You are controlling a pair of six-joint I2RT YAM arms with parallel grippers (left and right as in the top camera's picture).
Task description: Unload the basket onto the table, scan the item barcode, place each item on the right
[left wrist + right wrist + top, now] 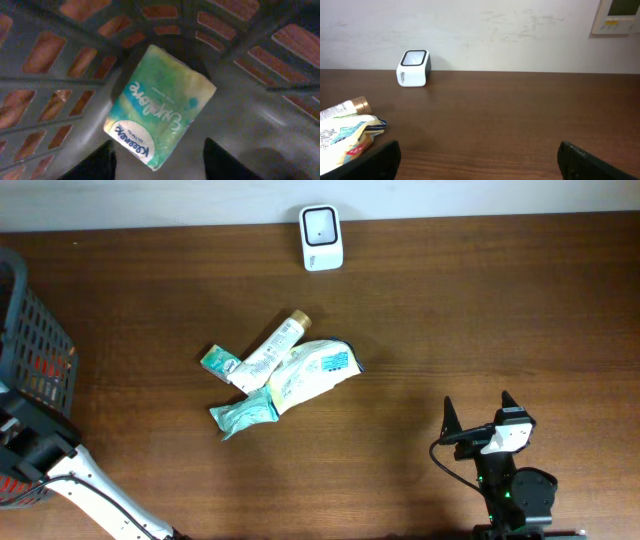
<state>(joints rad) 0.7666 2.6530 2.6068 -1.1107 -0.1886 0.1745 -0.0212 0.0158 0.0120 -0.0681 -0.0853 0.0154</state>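
Note:
Inside the grey mesh basket [60, 85], a green and white Kleenex tissue pack [160, 107] lies flat on the floor. My left gripper [161, 164] hangs just over the pack's near corner. Its dark fingers [100, 165] stand apart on either side and touch nothing. The white barcode scanner [321, 238] stands at the table's far edge and also shows in the right wrist view as a scanner [413, 68] by the wall. My right gripper [478, 406] rests wide open and empty at the front right, seen low over bare wood in the right gripper [480, 160] view.
A pile of items lies mid-table: a cream tube [268, 352], a wipes packet [312, 370], a small green box [218, 361] and a teal packet [243, 415]. The basket [35, 350] stands at the left edge, with the left arm [95, 490] reaching into it.

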